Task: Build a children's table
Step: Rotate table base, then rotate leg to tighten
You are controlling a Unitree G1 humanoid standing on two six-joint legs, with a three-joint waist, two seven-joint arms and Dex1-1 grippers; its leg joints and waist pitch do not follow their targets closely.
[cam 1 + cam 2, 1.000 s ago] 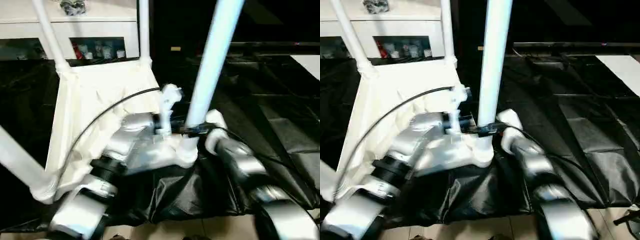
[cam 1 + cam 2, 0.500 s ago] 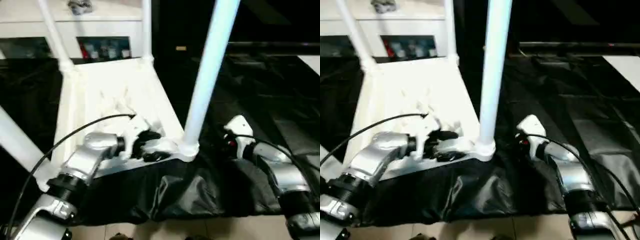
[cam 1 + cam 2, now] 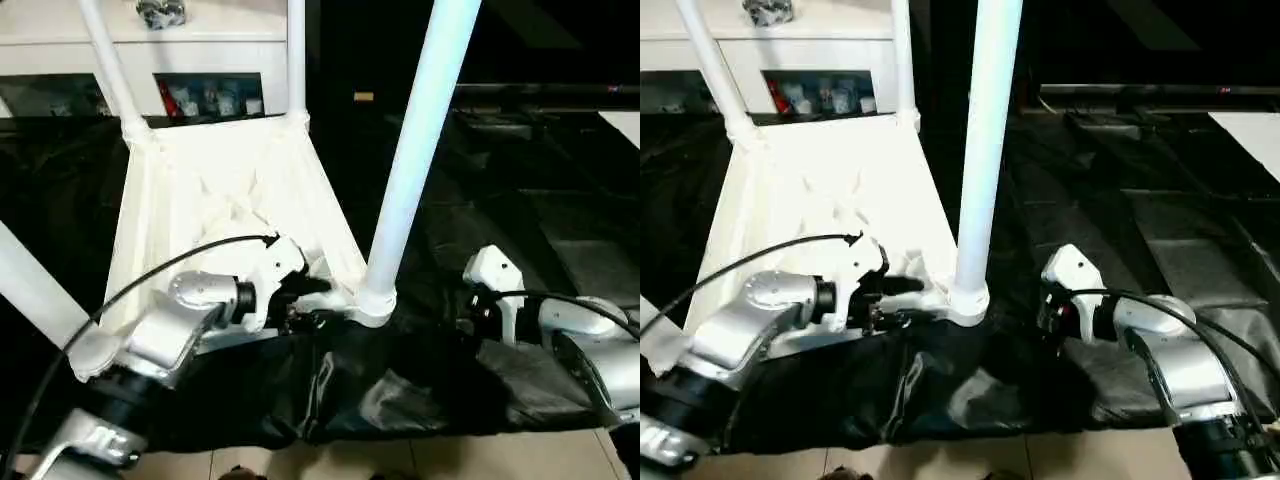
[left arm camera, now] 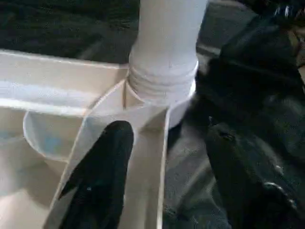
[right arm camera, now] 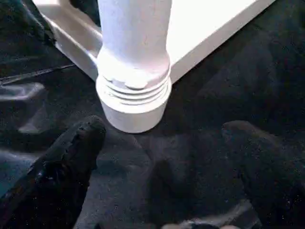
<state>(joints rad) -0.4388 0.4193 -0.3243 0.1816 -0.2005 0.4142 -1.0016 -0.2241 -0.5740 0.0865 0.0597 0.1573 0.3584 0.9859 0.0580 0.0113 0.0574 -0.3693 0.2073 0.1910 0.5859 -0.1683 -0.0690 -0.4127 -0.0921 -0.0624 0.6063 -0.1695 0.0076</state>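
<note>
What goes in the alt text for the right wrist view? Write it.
A white table leg stands screwed into the tabletop's corner socket, on black sheeting. The right gripper is open, its two black fingers spread short of the socket.

Free gap btwn right tool (image 3: pixel 1052 318) & near leg (image 3: pixel 978 150); tabletop (image 3: pixel 820 190) behind.

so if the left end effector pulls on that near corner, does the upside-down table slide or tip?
Probably slides: the tabletop lies flat on loose, wrinkled black sheeting, which may bunch up. It looks like light, stiff ribbed plastic. The tall upright legs raise its weight, so a high push could tip it.
</note>
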